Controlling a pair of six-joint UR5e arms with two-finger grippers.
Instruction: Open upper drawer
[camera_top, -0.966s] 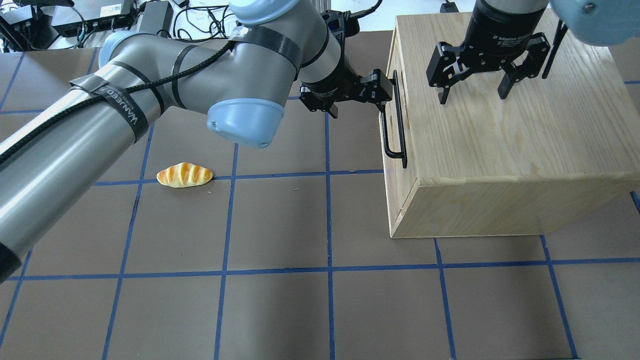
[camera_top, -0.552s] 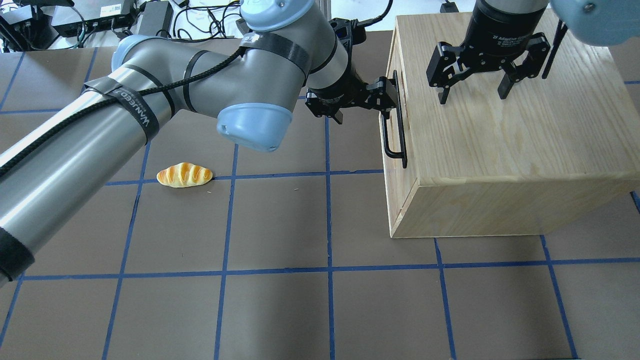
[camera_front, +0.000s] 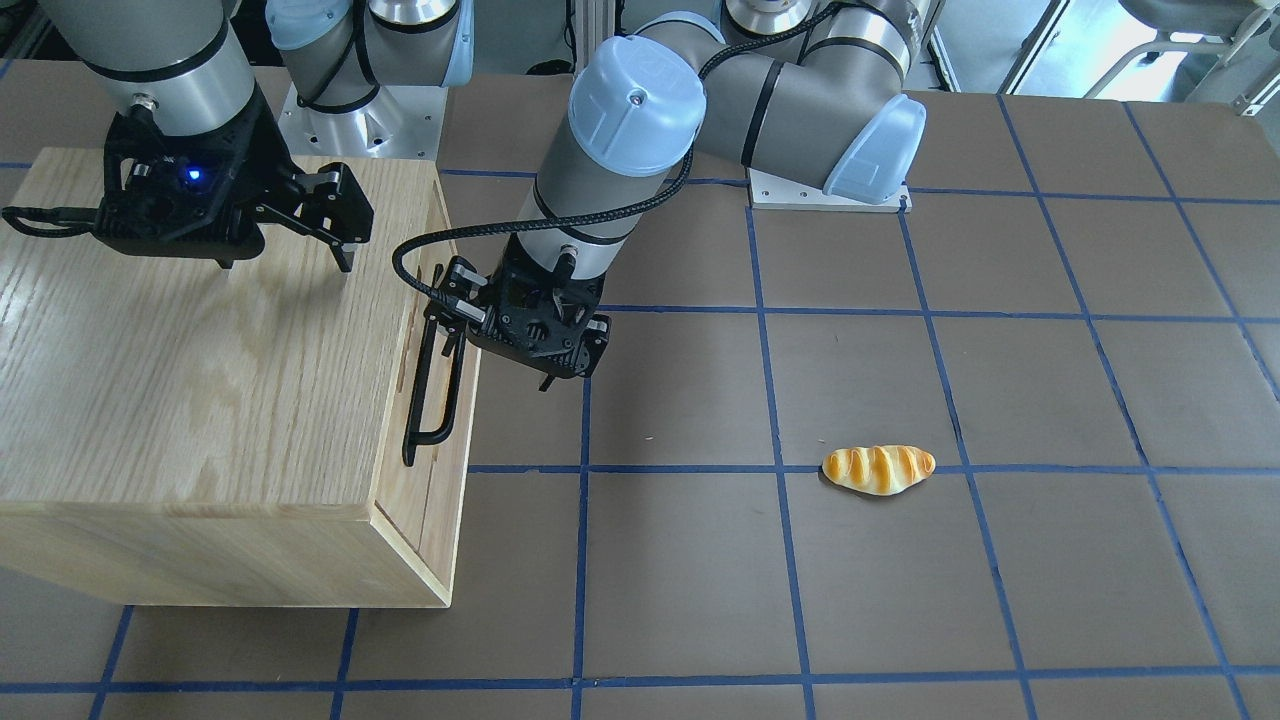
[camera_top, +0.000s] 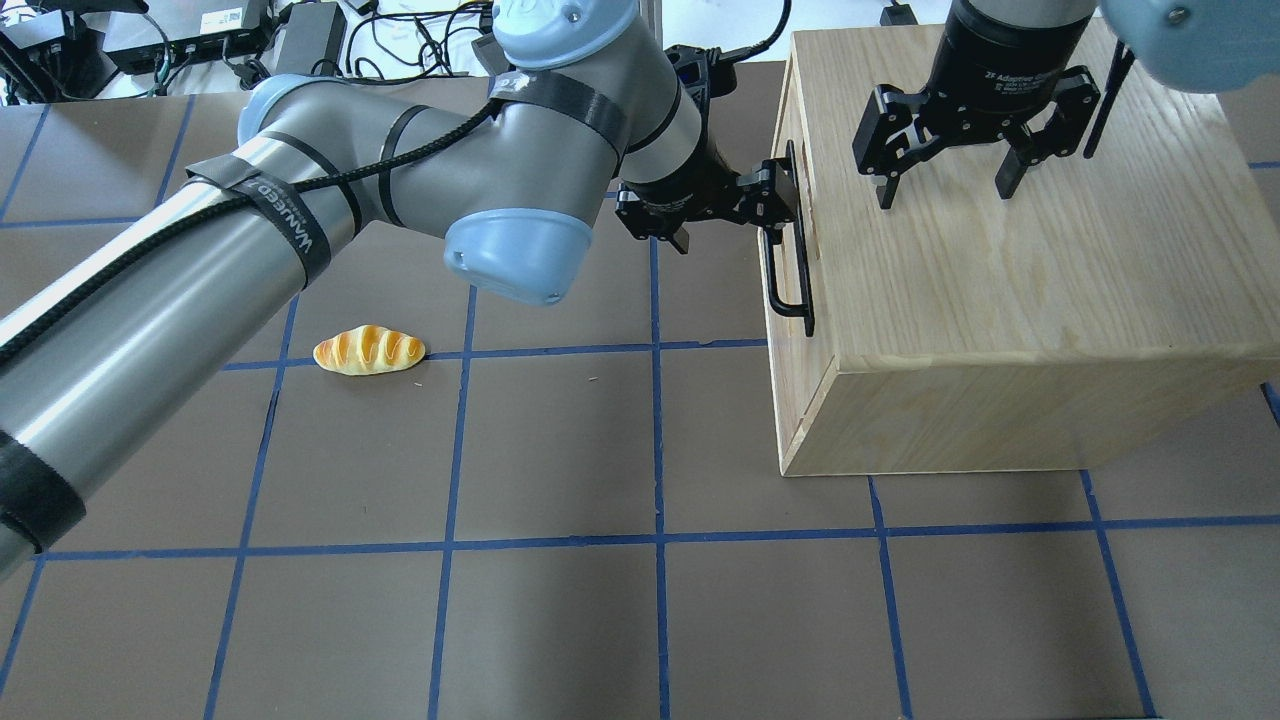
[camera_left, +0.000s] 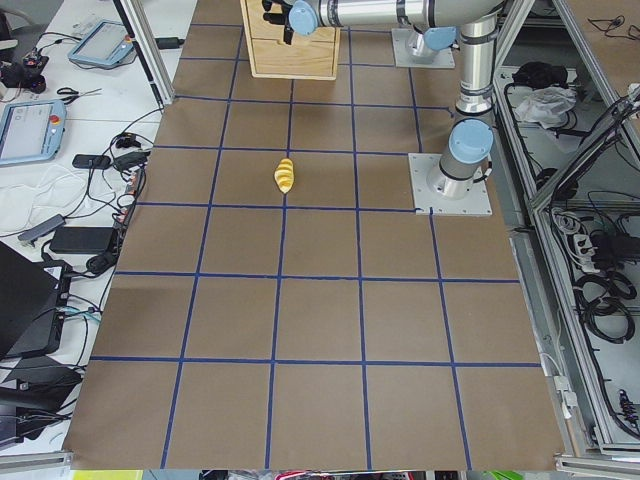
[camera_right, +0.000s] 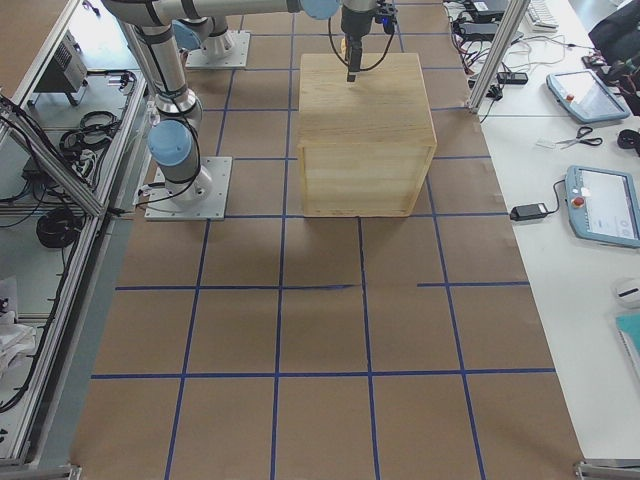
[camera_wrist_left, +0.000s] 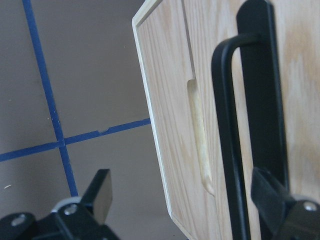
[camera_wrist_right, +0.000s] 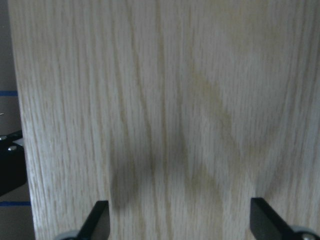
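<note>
The upper drawer (camera_wrist_left: 300, 100) sits flush in the oak cabinet (camera_top: 1000, 280), fully pushed in. Its black bar handle (camera_top: 790, 260) runs along the front and also shows in the front-facing view (camera_front: 430, 390) and the left wrist view (camera_wrist_left: 227, 125). My left gripper (camera_top: 765, 200) is open at the far end of the handle. In the left wrist view (camera_wrist_left: 190, 210) the bar stands between the fingers, close to the right-hand finger. My right gripper (camera_top: 945, 185) is open and empty, just above the cabinet's top.
A bread roll (camera_top: 370, 350) lies on the brown table, well to the left of the cabinet. A second, handle-less front panel (camera_wrist_left: 165, 125) lies below the upper drawer. Blue tape lines grid the table.
My left arm has moved right toward the cabinet, bringing the open gripper up to the handle's far end. The drawer and the right arm have not moved.
</note>
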